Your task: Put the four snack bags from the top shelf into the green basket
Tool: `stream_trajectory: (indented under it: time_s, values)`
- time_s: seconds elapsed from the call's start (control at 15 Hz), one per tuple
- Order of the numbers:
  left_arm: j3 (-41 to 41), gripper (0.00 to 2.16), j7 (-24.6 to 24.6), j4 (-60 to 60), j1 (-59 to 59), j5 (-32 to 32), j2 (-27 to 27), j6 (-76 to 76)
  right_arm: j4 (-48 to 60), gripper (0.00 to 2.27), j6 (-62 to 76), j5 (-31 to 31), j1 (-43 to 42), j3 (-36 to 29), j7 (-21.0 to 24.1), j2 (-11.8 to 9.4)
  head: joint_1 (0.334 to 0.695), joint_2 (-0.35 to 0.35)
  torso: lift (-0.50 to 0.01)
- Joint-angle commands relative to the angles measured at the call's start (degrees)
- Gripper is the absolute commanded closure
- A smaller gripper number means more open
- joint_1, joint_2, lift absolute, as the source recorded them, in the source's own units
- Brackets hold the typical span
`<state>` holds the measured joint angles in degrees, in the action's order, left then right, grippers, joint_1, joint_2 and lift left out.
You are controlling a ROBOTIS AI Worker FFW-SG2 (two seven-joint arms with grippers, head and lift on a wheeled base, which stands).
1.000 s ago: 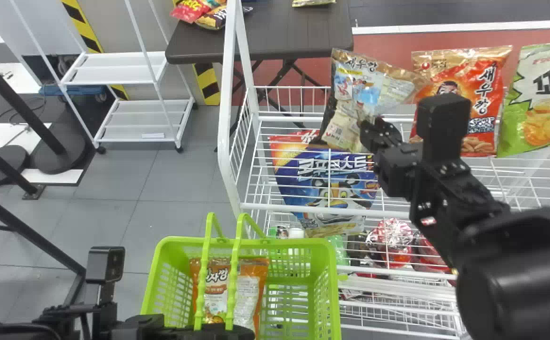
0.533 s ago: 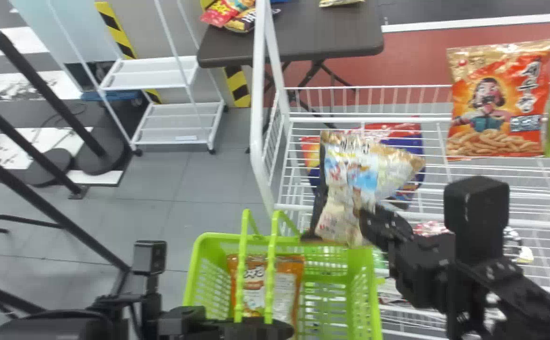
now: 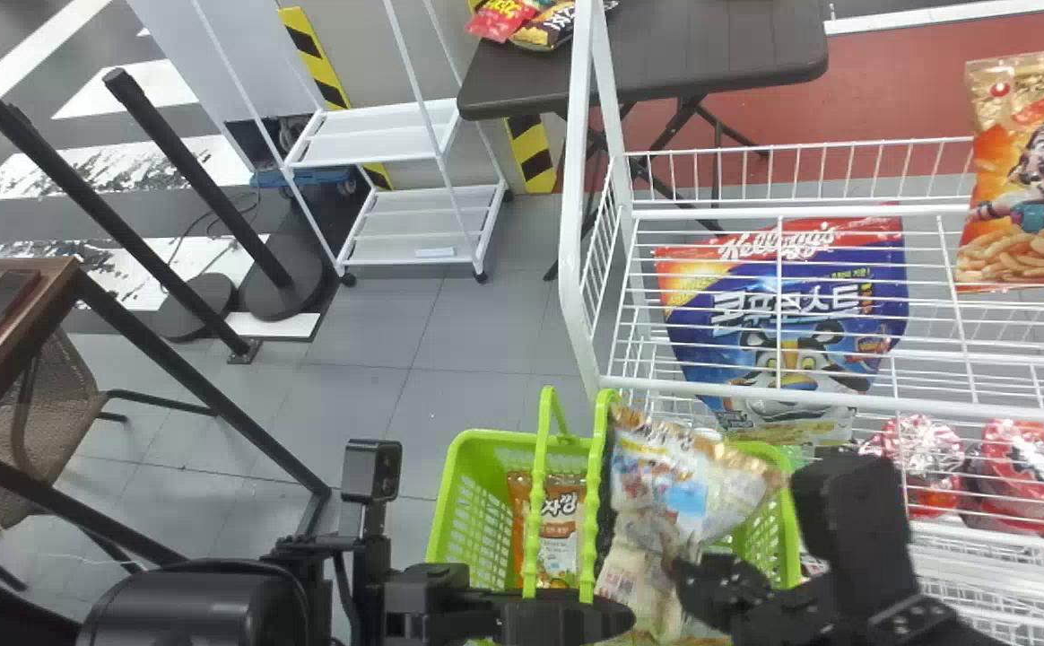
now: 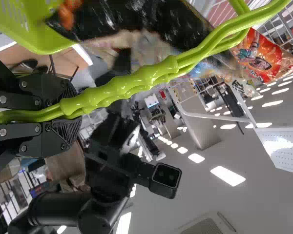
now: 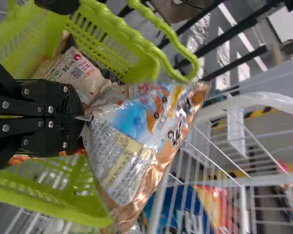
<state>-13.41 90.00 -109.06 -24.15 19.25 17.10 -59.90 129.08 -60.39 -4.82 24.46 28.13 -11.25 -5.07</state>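
The white rack [image 3: 573, 179] and green basket [image 3: 468, 511] sit farther right in the head view; the snack bag [image 3: 665, 484], lowered from above the rack, is over the basket, pinched in the jaws of the right gripper [image 3: 679, 572], while the jaws of the left gripper [image 3: 567, 617] clamp the handles [image 3: 537, 511]

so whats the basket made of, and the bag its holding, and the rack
The green basket looks like moulded plastic, slightly shiny, with slotted walls. The snack bag in the right claw seems glossy plastic film, maybe foil-lined: it creases and glints. The white rack is probably smooth coated metal, given its thin, straight wires.
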Motion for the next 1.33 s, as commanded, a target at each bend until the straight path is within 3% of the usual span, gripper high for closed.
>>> stream_trajectory:
  time_s: [0.0,0.07,0.13,0.2,0.4,0.67,0.73,1.0,1.27]
  values:
    - [0.06,2.15,0.57,-0.01,-0.02,0.0,-0.05,0.0,-4.01,1.99,-1.8,0.07,-1.96,1.4,0.09,0.14,0.695,0.35,0.0]
    - [-0.03,2.15,0.57,0.08,-0.02,0.0,-0.05,0.0,-4.01,1.16,-2.15,0.51,-1.96,1.31,0.09,0.06,0.695,0.35,0.0]
    - [-0.03,2.15,0.57,0.25,-0.02,0.0,-0.05,0.0,-3.83,0.15,-2.15,0.42,-1.96,0.96,0.09,-0.12,0.695,0.35,0.0]
    - [-0.03,2.15,0.57,0.34,-0.02,-0.09,-0.05,0.0,-2.95,0.0,-2.5,0.34,-1.61,0.17,0.0,-0.12,0.695,0.35,0.0]
    - [-0.03,2.15,0.57,0.34,-0.02,-0.09,-0.14,0.0,1.97,0.05,-2.33,-0.46,0.15,-4.4,-0.62,-0.38,0.695,0.35,0.0]
    - [0.06,2.15,0.57,0.25,-0.02,-0.17,-0.32,0.0,3.37,0.06,5.41,-4.85,-4.42,-20.22,0.0,0.23,0.695,0.35,0.0]
    - [0.06,2.15,0.57,0.34,-0.02,-0.17,-0.32,0.0,1.53,0.06,5.41,-4.15,-7.33,-22.95,0.35,0.23,0.695,0.241,0.0]
    - [0.06,2.15,0.57,0.25,-0.02,-0.17,-0.4,0.0,-12.18,0.06,9.8,-2.3,-19.45,-29.72,1.14,0.23,0.695,0.003,0.0]
    - [-0.12,2.15,0.57,0.25,-0.29,-0.09,-0.4,0.0,-28.88,0.06,19.65,0.07,-30.0,-31.21,1.14,0.23,0.695,-0.085,0.0]
